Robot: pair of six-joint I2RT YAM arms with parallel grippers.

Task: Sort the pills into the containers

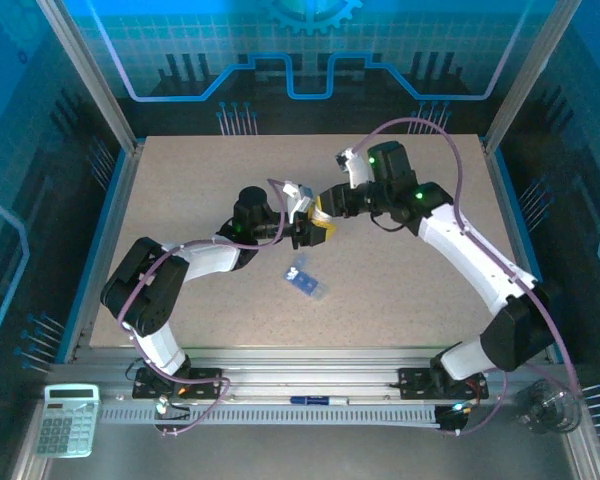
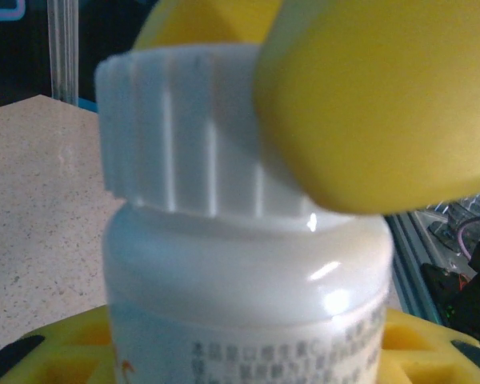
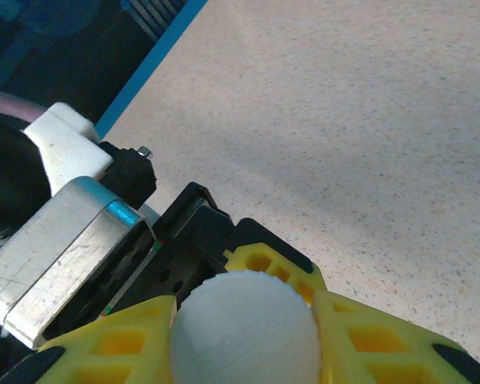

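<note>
Left gripper [image 1: 308, 233] was clamped round the body of the white bottle [image 2: 248, 280], holding it up off the table [image 1: 200, 190] mid-workspace. Right gripper [image 1: 327, 207] was closed on its ribbed white cap [image 2: 184, 136], which sat between both yellow fingers in the right wrist view. Pill box [image 1: 307, 282] lay flat on the table just in front of the two grippers, apart from both. Judgement: bottle looked glossy, rigid and light, with pills presumably inside. The body is likely slippery, so hold low on the label and twist at the ribs. Pill box looked thin and very light and would skid if nudged, so take it across its long edges.
</note>
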